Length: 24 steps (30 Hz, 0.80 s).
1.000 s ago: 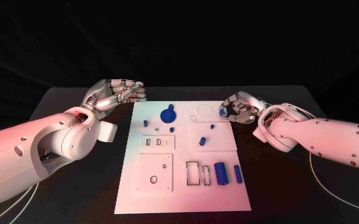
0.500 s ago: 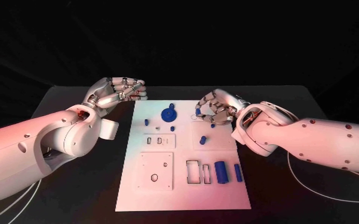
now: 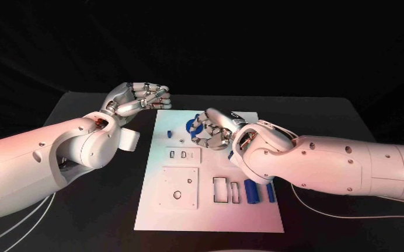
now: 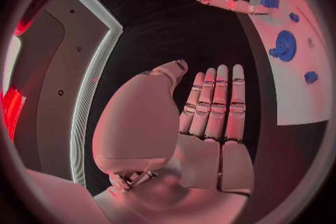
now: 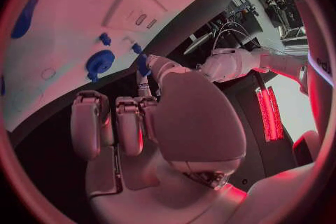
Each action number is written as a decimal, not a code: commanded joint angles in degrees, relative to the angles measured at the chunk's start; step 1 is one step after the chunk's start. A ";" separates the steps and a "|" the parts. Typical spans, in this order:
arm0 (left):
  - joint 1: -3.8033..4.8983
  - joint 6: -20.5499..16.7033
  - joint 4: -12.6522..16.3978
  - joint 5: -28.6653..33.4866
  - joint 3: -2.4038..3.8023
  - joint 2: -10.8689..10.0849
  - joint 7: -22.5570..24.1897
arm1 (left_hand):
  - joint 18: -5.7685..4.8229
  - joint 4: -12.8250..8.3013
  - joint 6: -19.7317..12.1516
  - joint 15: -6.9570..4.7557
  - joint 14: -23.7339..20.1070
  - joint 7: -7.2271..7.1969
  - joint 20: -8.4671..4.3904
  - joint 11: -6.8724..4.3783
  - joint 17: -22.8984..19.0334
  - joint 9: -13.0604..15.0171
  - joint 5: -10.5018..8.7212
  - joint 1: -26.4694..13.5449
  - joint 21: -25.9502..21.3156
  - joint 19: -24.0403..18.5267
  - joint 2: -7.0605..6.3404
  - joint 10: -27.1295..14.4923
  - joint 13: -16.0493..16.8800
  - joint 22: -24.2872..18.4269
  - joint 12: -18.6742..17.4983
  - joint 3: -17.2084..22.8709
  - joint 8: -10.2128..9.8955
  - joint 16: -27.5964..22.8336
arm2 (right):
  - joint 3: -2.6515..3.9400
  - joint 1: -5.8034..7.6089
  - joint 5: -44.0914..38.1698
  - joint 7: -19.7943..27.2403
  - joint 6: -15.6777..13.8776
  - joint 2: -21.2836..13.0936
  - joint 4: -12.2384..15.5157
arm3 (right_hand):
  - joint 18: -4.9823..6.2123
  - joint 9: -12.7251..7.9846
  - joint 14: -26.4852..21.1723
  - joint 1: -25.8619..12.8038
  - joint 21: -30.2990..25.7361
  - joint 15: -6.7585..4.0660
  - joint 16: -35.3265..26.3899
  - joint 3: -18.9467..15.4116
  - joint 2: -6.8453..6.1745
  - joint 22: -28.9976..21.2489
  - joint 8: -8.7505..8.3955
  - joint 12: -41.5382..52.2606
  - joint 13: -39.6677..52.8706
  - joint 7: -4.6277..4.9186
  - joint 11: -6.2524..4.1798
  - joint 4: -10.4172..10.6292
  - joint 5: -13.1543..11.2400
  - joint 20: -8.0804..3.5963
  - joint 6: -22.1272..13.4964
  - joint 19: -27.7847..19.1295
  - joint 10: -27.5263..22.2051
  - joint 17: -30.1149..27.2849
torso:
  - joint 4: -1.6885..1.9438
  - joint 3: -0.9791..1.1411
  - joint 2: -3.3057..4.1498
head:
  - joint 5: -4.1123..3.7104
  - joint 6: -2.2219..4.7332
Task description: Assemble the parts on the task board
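At the centre of the head view we see the task board (image 3: 211, 205), a flat white plate on the black table (image 3: 84, 118), with rectangular cut-outs and round holes that we take to be seats for the parts. The right hand (image 3: 212, 130) hangs above the board's upper middle, its silver fingers curled in; in the right wrist view a small blue peg (image 5: 143, 64) appears pinched at the fingertips, held, we judge, for seating in a hole. The left hand (image 3: 139, 100), at the upper left beside the board's far corner, holds nothing; its fingers lie straight and close together in the left wrist view, apparently parked clear. A toothed blue gear (image 4: 285, 46) sits on the board's upper part. Two blue cylinders (image 3: 251, 192) lie at lower right.
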 commanded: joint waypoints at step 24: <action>0.02 1.26 0.28 0.21 0.00 -0.12 -0.13 | 0.80 -0.03 -0.12 0.27 -0.21 0.08 0.23 -0.04 0.13 0.04 -0.26 -0.34 -0.32 0.39 -0.16 0.47 0.09 -0.07 -0.25 0.31 -0.24 -0.40 | -0.10 -4.90 -10.09 -5.62 3.00 5.11 -3.95 | -0.64 3.14 5.34 -1.85 0.11 -0.52 0.18 0.53 -0.83 8.32 3.97 0.32 10.80 -1.85 -0.53 0.11 0.15 -0.66 1.41 0.52 3.24 12.52 | 0.00 0.05 0.01 | 1.53 -1.32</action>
